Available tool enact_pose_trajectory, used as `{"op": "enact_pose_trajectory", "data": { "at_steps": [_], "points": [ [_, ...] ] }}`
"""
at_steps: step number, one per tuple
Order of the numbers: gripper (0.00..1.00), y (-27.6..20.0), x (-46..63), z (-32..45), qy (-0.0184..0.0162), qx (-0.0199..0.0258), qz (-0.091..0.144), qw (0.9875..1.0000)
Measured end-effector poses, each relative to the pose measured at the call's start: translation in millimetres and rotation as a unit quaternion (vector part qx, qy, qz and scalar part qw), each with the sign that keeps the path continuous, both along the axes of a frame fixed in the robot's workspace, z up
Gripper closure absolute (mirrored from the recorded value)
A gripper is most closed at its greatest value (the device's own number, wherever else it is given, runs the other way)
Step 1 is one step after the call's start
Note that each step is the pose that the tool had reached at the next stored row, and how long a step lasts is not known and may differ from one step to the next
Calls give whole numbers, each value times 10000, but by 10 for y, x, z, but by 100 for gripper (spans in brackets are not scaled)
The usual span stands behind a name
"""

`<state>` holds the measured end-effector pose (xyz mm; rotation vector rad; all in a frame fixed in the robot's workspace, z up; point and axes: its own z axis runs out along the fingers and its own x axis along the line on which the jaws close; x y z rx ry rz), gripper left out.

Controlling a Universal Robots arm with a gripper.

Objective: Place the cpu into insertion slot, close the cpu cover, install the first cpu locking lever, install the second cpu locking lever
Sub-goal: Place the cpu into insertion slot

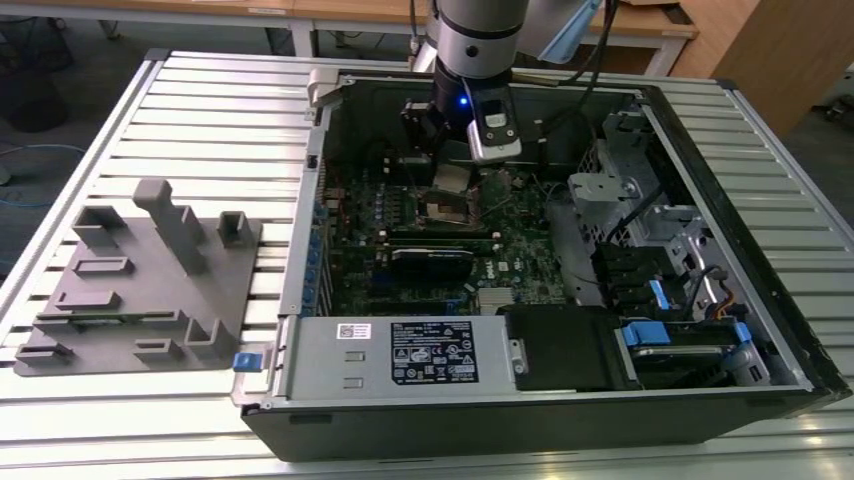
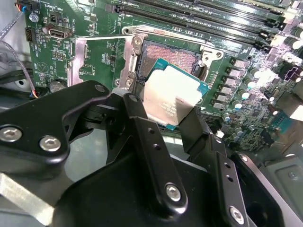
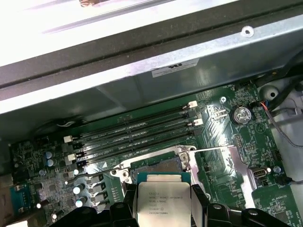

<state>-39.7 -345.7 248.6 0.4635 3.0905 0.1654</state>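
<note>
My gripper (image 2: pixel 163 109) is shut on the cpu (image 2: pixel 173 98), a flat square chip with a silver top and a green edge, held by two opposite sides between the black fingers (image 2: pixel 137 118). The chip hangs tilted just above the insertion slot (image 2: pixel 171 53), a dark square socket on the green board, apart from it. The cpu cover (image 2: pixel 78 56), a thin metal frame, stands swung open beside the socket. In the first wrist view the cpu (image 3: pixel 163 203) sits in front of the insertion slot (image 3: pixel 158 165), with a thin wire lever (image 3: pixel 213 149) raised. The exterior view has the gripper (image 1: pixel 454 182) inside the case.
The open computer case (image 1: pixel 747 250) lies on a slatted metal table (image 1: pixel 200 110). Long black memory slots (image 3: pixel 137 127) run beside the socket. Drive bays and cables (image 1: pixel 667 290) fill the exterior view's right. A grey fixture block (image 1: pixel 134 280) lies at the exterior view's left.
</note>
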Motion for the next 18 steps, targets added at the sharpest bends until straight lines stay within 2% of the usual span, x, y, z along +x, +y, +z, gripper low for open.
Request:
{"op": "enact_pose_trajectory", "data": {
  "at_steps": [8,11,15,18],
  "points": [
    [46,0,0,0,0,0,-20,10000],
    [46,0,0,-2,0,0,-210,9998],
    [46,0,0,-6,0,0,-527,9986],
    [46,0,0,-6,0,0,-552,9985]
  ]
}}
